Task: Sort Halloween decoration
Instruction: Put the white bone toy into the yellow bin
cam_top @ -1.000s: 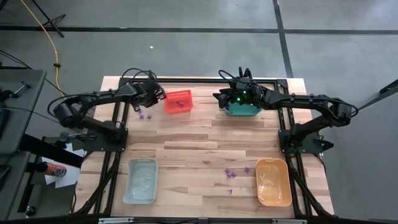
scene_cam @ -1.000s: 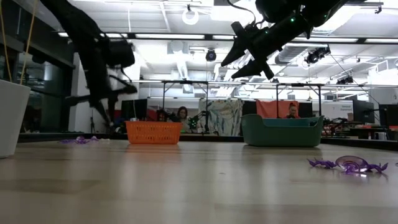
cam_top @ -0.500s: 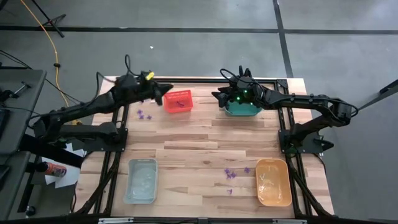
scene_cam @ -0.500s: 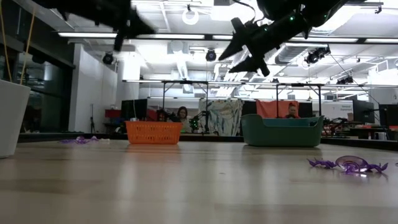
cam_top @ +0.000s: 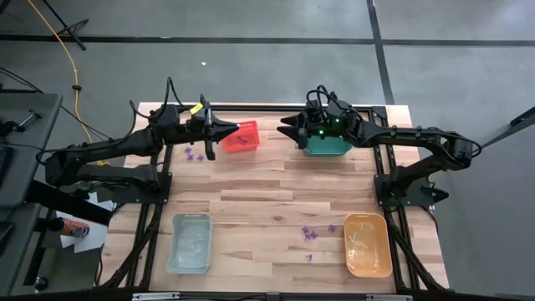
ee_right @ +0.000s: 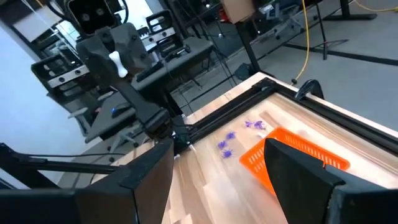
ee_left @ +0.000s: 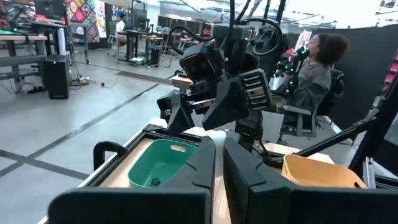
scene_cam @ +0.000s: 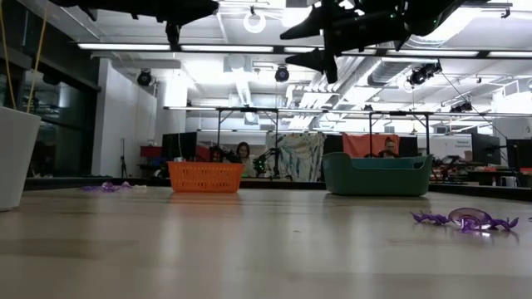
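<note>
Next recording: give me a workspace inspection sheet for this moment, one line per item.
Surface: wooden table, black frame rails.
Job's things: purple trinkets loose by the red bin; more trinkets near the orange bin.
Clutter: green bin and clear bin.
Grippers: left gripper shut, raised by the red bin; right gripper open, raised by the green bin.
Cables: yellow cable on the floor.
Surroundings: seated person behind the table.

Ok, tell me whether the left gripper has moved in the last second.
Yes. In the high view the left gripper has swung from beside the red bin's left edge to over its left rim.
</note>
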You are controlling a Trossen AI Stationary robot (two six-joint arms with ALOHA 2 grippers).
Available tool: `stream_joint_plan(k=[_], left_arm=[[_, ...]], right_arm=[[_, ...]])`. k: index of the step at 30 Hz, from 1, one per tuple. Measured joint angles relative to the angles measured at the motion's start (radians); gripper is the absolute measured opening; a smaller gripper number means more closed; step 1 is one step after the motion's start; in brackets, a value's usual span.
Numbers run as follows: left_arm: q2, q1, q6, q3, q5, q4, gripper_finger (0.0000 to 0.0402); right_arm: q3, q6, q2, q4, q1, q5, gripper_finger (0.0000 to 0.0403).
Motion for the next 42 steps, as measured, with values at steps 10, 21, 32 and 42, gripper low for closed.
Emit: stream_joint_plan(k=[10, 21, 32, 42], left_arm=[[0.074, -0.033, -0.041, 0.0, -0.071, 0.001, 0.0005], [0.423, -0.264, 0.009, 0.0, -0.021, 0.251, 0.0005], [0.857, -0.457, -0.052, 0.237, -0.053, 0.454, 0.0005], [1.231, -0.533, -0.053, 0.656, -0.054, 0.448, 0.0005]], right_arm=[[0.0, -0.047, 0.0, 0.008, -0.003, 0.05, 0.0245], [0.12, 0.14, 0.0, 0.022, -0.054, 0.043, 0.0245], [0.347, 0.08, 0.0, 0.011, -0.06, -0.088, 0.0245], [0.561, 0.018, 0.0, -0.242, -0.06, -0.15, 0.0245]])
